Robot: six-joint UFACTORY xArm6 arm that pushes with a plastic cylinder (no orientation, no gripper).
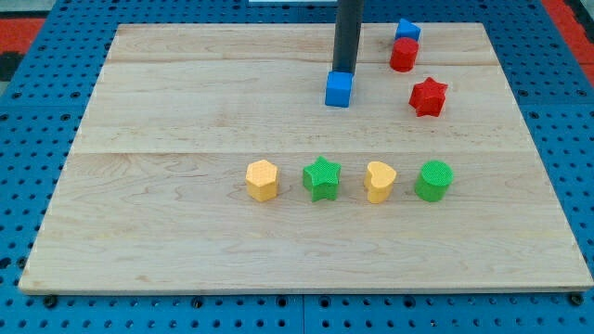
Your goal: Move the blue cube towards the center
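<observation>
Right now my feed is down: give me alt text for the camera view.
My tip sits against the top side of the blue cube, above the board's centre. To its right are a second blue block, a red cylinder and a red star.

My tip (342, 71) touches the blue cube (339, 90) from the view's top. Below it the tabletop (158, 121) lies open down to the row: yellow hexagon (263, 180), green star (322, 178), yellow heart (379, 181), green cylinder (433, 181).
</observation>
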